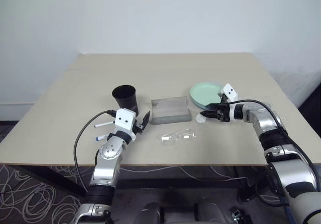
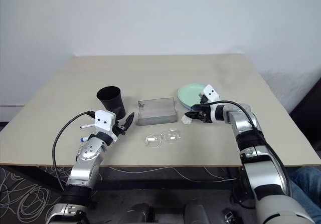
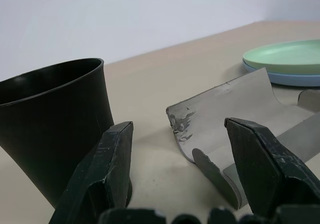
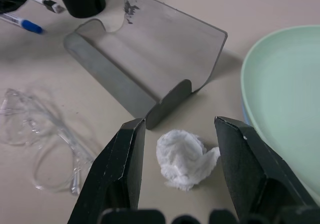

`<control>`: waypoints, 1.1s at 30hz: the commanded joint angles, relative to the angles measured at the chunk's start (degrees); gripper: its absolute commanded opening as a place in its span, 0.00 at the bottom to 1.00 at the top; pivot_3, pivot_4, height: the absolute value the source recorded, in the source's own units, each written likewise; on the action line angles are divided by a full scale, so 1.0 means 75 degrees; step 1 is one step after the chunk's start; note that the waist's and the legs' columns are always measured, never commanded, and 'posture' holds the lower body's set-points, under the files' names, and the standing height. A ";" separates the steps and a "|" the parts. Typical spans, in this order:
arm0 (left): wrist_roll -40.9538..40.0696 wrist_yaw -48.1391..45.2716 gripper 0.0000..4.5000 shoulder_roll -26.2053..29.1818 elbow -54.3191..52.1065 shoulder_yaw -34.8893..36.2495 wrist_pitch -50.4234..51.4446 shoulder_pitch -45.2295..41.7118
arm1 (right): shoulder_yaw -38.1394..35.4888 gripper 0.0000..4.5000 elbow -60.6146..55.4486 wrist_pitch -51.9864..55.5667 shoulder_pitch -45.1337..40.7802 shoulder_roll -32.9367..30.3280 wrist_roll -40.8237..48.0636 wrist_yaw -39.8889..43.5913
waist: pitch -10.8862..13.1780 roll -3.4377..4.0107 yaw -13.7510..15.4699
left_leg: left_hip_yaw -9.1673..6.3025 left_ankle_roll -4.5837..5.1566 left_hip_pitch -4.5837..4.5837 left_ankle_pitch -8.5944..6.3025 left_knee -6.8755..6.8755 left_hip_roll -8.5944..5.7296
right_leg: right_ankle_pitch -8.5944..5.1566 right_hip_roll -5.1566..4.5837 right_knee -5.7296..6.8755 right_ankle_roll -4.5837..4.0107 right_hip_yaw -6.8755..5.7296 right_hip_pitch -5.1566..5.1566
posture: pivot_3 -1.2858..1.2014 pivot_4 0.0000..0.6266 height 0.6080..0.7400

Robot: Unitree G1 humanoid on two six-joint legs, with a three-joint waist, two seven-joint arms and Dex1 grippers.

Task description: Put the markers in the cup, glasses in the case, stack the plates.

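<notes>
Beside the plates (image 4: 280, 98), right tool (image 4: 177, 156) gapes around white scrap (image 4: 185, 159).

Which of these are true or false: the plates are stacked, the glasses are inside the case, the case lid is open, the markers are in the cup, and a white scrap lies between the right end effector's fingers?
1. The plates are stacked, mint green on light blue. True.
2. The glasses are inside the case. False: they lie on the table in front of it.
3. The case lid is open. True.
4. The markers are in the cup. False: they lie on the table beside it.
5. A white scrap lies between the right end effector's open fingers. True.
</notes>
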 commanded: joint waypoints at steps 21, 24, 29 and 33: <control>0.0062 0.0045 0.69 0.0065 -0.0201 0.0058 -0.0121 -0.0144 | 0.0402 0.09 0.0903 -0.1365 -0.0261 0.0185 -0.0779 -0.0746 | 0.0000 -0.0001 0.0006 | -0.0001 0.0000 0.0002 0.0000 0.0000 0.0000 | -0.0001 0.0000 -0.0001 -0.0002 -0.0001 0.0002 | 0.52 0.00 1.00; 0.0064 0.0047 0.69 0.0067 -0.0189 0.0061 -0.0121 -0.0162 | 0.0319 0.00 0.0859 -0.1332 -0.0306 0.0169 -0.0673 -0.0638 | 0.0000 -0.0001 0.0007 | 0.0000 0.0000 0.0002 0.0000 0.0000 0.0000 | -0.0002 0.0000 -0.0001 -0.0004 -0.0001 0.0003 | 0.52 0.00 1.00; 0.0069 0.0059 0.69 0.0062 -0.0182 0.0063 -0.0123 -0.0174 | -0.0137 0.00 0.0674 -0.1168 -0.0524 0.0120 -0.0228 -0.0480 | 0.0001 -0.0001 0.0007 | -0.0001 0.0000 0.0002 0.0000 0.0000 0.0000 | -0.0001 0.0000 -0.0001 -0.0002 0.0000 0.0003 | 0.52 0.00 1.00; 0.0062 0.0055 0.69 0.0079 -0.0197 0.0076 -0.0112 -0.0164 | -0.0537 0.00 0.1096 -0.1183 -0.0995 0.0033 -0.0133 -0.0918 | 0.0002 0.0001 0.0004 | 0.0000 0.0000 0.0002 0.0000 0.0000 -0.0001 | -0.0002 0.0000 0.0001 -0.0004 0.0001 0.0000 | 0.52 0.00 1.00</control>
